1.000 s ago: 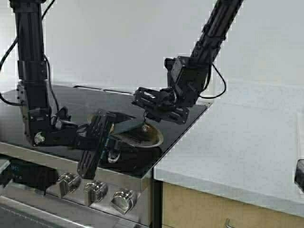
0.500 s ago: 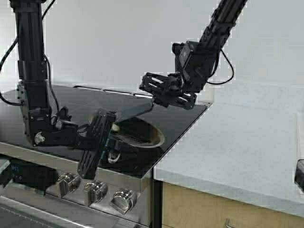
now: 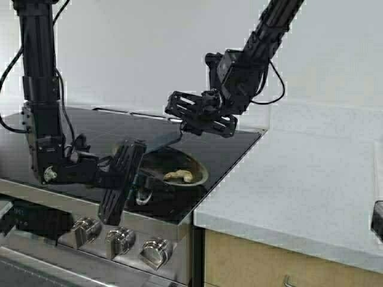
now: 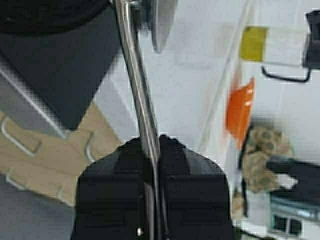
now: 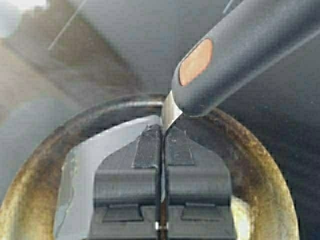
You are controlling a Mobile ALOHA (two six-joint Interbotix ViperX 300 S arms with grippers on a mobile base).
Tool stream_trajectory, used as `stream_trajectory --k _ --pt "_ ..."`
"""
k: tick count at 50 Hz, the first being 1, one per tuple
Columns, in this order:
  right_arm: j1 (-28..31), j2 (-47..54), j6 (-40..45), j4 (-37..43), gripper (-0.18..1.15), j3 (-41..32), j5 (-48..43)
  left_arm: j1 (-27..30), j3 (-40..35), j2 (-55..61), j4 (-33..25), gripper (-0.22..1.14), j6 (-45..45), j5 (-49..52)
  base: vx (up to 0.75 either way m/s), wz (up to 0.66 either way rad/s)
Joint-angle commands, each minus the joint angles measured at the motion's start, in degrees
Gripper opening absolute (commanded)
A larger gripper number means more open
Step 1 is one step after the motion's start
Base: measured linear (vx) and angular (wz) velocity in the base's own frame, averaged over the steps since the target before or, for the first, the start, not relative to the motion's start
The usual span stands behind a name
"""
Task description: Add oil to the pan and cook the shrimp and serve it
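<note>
The pan (image 3: 201,172) sits on the black cooktop near its right front corner, dark and browned inside. The shrimp (image 3: 179,176), pale and curved, lies in it toward the right rim. My left gripper (image 3: 139,179) is shut on the pan's steel handle (image 4: 137,75), at the near left of the pan. My right gripper (image 3: 179,122) hovers above the pan, shut on the metal neck of a spatula (image 5: 170,112) with a grey handle (image 5: 250,50). The spatula blade (image 3: 160,142) hangs over the pan's far left part. The oil (image 4: 252,44) shows in a clear jug far off in the left wrist view.
The stove's knobs (image 3: 119,239) line its front below the cooktop (image 3: 90,128). A pale stone counter (image 3: 299,185) runs to the right of the stove. An orange bowl (image 4: 239,112) stands on the counter in the left wrist view. A plain wall backs the stove.
My right gripper lifted the spatula out of the pan, then drifted left above it. The shrimp now lies uncovered in the pan. The left gripper kept its hold on the handle.
</note>
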Motion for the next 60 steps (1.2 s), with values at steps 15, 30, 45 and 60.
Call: stream_trajectory --k 15,30,45,60 --pt "-2.02 -14.06 -5.62 -1.14 0.08 6.24 0.97 -0.18 -5.01 5.45 -1.14 0.03 -4.75 -14.06 0.0 0.0" --pt "-3.69 -18.19 -5.62 -2.2 0.08 11.43 0.88 -0.18 -7.56 9.67 -2.99 0.03 -7.47 -19.42 0.0 0.0" --pt "-3.69 -19.07 -5.62 -2.2 0.08 13.1 0.88 -0.18 -9.84 11.95 -4.57 0.03 -11.6 -22.5 0.0 0.0" --pt "-3.69 -19.6 -5.36 -1.93 0.08 15.38 -0.44 0.53 -11.78 13.45 -4.92 0.03 -10.99 -22.5 0.0 0.0"
